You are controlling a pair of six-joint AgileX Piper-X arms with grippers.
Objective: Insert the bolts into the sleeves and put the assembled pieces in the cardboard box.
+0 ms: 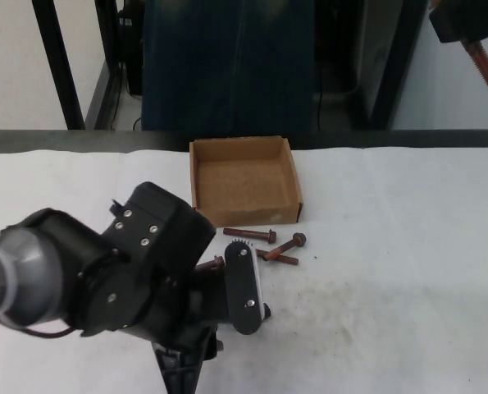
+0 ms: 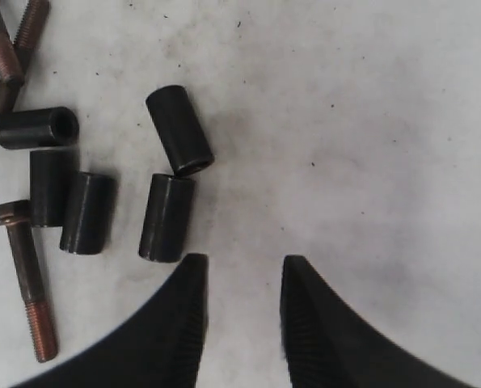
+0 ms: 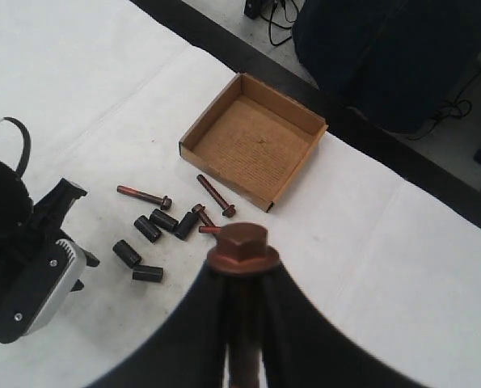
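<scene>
Ahead of the left gripper (image 2: 243, 271) we find its fingers (image 2: 185, 323) released, with bare white cloth (image 2: 369, 145) in the gap between them. Just beside one fingertip lies the nearest sleeve (image 2: 166, 218), on its side. Four more black sleeves (image 2: 86, 212) lie beyond it and out to that same side, two of them touching flank to flank. Farther out on that side rest loose bolts (image 2: 26, 275), one alongside the touching pair, others crossed at the far end of the cluster. Before the other finger we see only cloth.

From the high view the left arm (image 1: 104, 271) bulks in front of the sleeves and covers them. Beyond its fingers three bolts lie on the cloth, and past those sits the cardboard box (image 1: 244, 189), open at the top, its brown floor bare.

Well off to the right and high over the cloth, the right gripper (image 3: 242, 276) is clenched on the held bolt (image 3: 240, 245): the hexagonal head sits just past the fingertips and the shank runs back between the pads (image 3: 297, 339). Looking down past that head, we get what the arm covers from above: all five sleeves in the open, between the left fingers and the box, with bolts between them and the box wall. The head itself stands in front of one bolt's end
</scene>
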